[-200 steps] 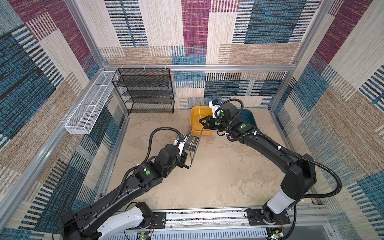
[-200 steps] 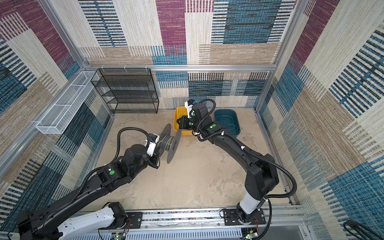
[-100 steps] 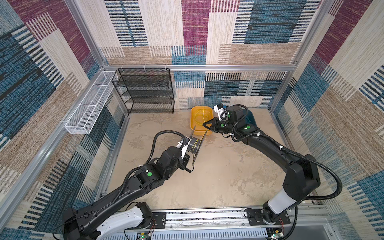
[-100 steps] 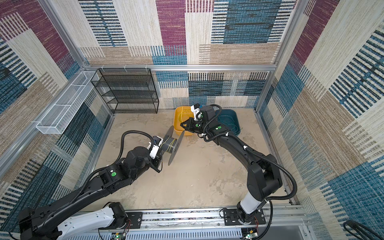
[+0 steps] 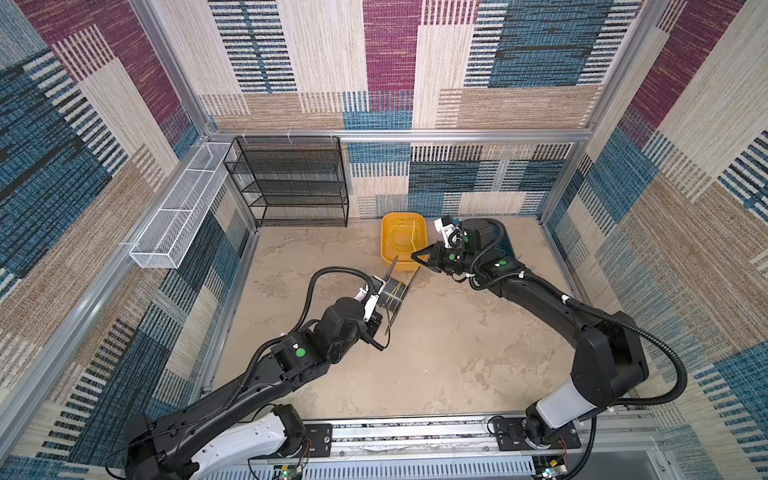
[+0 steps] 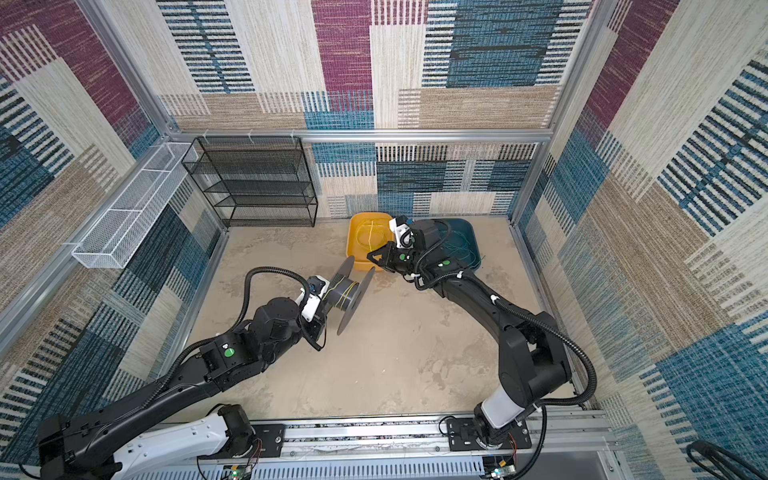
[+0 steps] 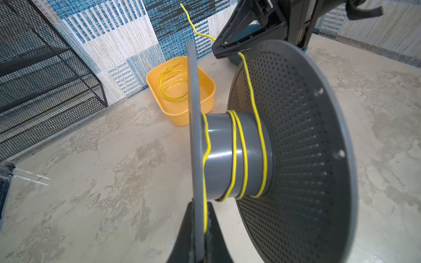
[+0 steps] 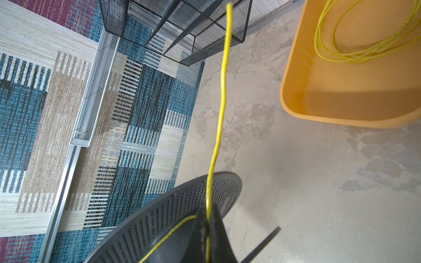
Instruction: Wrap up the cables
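Note:
A grey spool (image 5: 395,293) (image 6: 347,291) hangs above the floor, with my left gripper (image 7: 201,205) shut on the edge of one flange. One end of a yellow cable (image 7: 234,148) is pinned against that flange, and the cable makes a few turns round the hub. From the hub it rises to my right gripper (image 8: 207,207) (image 5: 413,256), which is shut on it just over the other flange. The free end (image 8: 219,118) sticks out past the jaws. Another yellow cable (image 7: 173,88) (image 8: 355,54) lies looped in the yellow bin (image 5: 385,245).
A teal bin (image 6: 465,237) with thin cords sits behind my right wrist, beside the yellow bin (image 6: 352,241). A black mesh shelf (image 5: 291,183) stands at the back left. A white wire basket (image 5: 178,212) hangs on the left wall.
My right gripper has come a little forward and down from over the yellow bin to the spool's rim, still holding the cable. The spool has shifted slightly to the right.

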`<state>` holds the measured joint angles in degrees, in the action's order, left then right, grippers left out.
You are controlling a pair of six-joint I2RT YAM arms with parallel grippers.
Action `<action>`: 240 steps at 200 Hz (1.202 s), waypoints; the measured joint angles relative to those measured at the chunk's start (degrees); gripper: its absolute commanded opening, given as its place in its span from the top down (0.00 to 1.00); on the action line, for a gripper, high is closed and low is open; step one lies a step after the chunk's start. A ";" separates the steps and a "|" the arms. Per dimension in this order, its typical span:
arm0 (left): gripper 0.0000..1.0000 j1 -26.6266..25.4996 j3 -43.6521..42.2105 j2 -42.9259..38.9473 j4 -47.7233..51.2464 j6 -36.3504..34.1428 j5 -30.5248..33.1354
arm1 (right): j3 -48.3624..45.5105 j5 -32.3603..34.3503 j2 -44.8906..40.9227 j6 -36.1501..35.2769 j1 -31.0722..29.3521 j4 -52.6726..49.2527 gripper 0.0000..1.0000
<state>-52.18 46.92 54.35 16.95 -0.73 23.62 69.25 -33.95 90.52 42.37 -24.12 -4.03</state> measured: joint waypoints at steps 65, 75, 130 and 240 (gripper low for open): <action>1.00 -1.25 -0.17 2.36 -1.73 -9.01 5.95 | -5.35 -0.35 -1.53 1.99 0.52 4.52 0.94; 1.00 -1.29 0.20 3.23 -1.73 -9.66 6.54 | -5.49 -0.26 -1.57 1.97 0.61 4.96 0.94; 1.00 -2.60 0.04 5.99 1.42 -10.56 9.57 | -7.02 5.33 -2.21 1.66 1.75 5.88 0.85; 1.00 -3.85 10.51 15.93 15.82 -2.16 9.22 | -8.92 10.58 -5.64 -0.04 1.97 7.45 0.85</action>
<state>-56.03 57.43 70.28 32.77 -2.90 32.84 60.34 -23.38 84.88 42.33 -22.15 3.42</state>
